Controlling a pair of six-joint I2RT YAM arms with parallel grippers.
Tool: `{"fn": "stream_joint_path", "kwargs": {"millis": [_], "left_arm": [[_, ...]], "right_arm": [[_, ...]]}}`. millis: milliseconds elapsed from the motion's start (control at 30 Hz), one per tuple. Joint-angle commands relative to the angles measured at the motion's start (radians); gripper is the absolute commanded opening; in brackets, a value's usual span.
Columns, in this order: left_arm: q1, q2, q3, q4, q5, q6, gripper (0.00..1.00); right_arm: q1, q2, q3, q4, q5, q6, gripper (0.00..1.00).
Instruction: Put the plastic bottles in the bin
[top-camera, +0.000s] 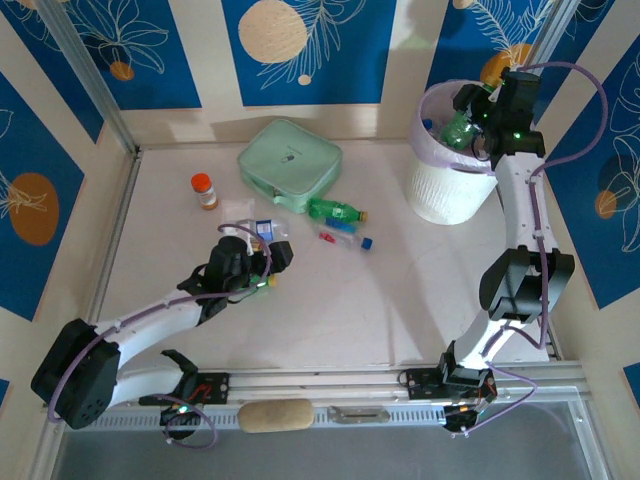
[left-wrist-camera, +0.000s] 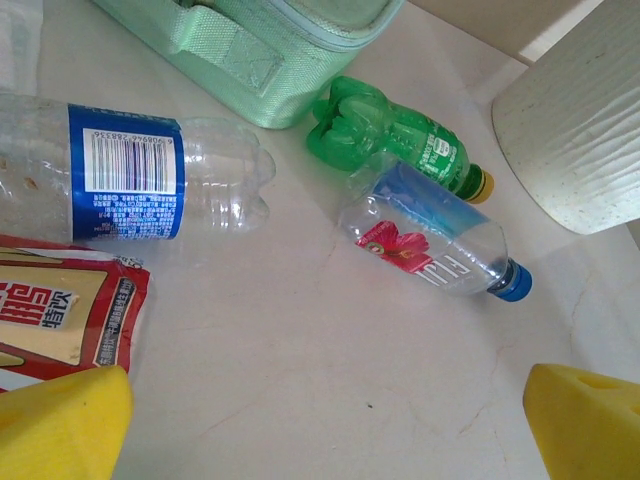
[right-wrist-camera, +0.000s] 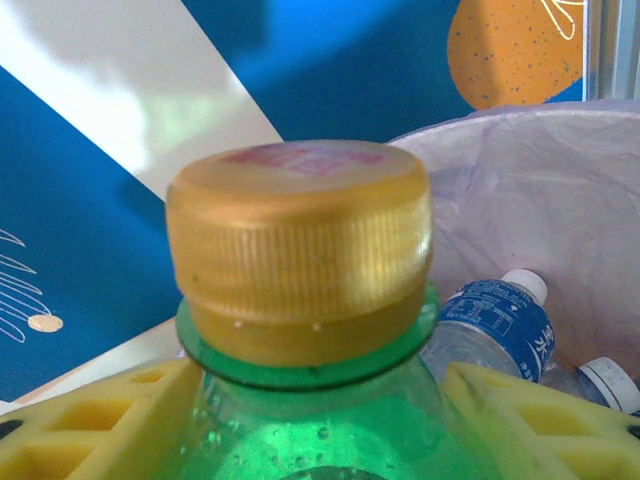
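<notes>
top external: right claw (top-camera: 472, 122) partly closed, pinching a green bottle (top-camera: 458, 132). seen from above it hangs over the mouth of the bin (top-camera: 440, 195). right wrist: yellow fingers (right-wrist-camera: 90, 425) sit either side of the bottle's shoulder, just under the gold cap (right-wrist-camera: 300, 240). behind it is the bin's pale liner (right-wrist-camera: 520, 190), with a blue-label bottle (right-wrist-camera: 495, 322) and part of another lying inside.

left claw (top-camera: 270, 255) spread wide, holding nothing, low over the worktop (top-camera: 330, 320) left of centre. left wrist: a clear bottle (left-wrist-camera: 130, 165) with a blue barcode label lies ahead of it, and a red-and-cream packet (left-wrist-camera: 60, 310) is right by one finger. further out a second green bottle (left-wrist-camera: 400, 135) and a red-flower bottle (left-wrist-camera: 430, 245) with blue cap lie side by side, near the mint pouch (left-wrist-camera: 250, 45).

room: the near half of the worktop between the arms is bare. bin stands at the far right, near the wall. orange-capped pill bottle (top-camera: 204, 190) stands apart, left of the pouch. metal rail along the near edge, blue leaf-print panels around.
</notes>
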Motion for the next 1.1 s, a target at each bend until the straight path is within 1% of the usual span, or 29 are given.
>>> {"fn": "stream_joint_path", "kwargs": {"millis": [0,100,167,367,533,633,733,933,1067], "left_arm": [[0.01,-0.021,0.015,-0.007,0.011,0.003,1.0],[0.01,-0.025,0.015,-0.01,0.007,0.004,1.0],[0.01,-0.029,0.014,-0.013,0.003,0.007,1.0],[0.01,-0.051,0.024,-0.046,-0.029,0.041,1.0],[0.012,-0.076,0.032,-0.075,-0.08,0.07,1.0],[0.024,-0.098,0.037,-0.096,-0.114,0.089,1.0],[0.053,-0.119,0.039,-0.11,-0.125,0.1,1.0],[0.126,-0.129,0.052,-0.122,-0.094,0.105,1.0],[0.171,-0.13,0.06,-0.134,-0.052,0.097,1.0]], "right_arm": [[-0.001,-0.014,0.019,-0.003,0.01,0.01,0.59],[-0.001,-0.02,0.036,-0.017,0.027,0.006,0.74],[-0.001,-0.033,0.038,-0.019,0.038,0.001,0.78],[-0.001,-0.095,0.017,-0.002,0.049,-0.019,0.8],[0.031,-0.183,-0.067,0.046,0.009,-0.049,0.81],[0.079,-0.243,-0.14,0.058,-0.045,-0.092,0.82],[0.151,-0.296,-0.226,0.054,-0.112,-0.143,0.83],[0.359,-0.375,-0.415,0.028,-0.127,-0.245,0.86],[0.467,-0.353,-0.463,-0.05,-0.13,-0.281,0.88]]}}
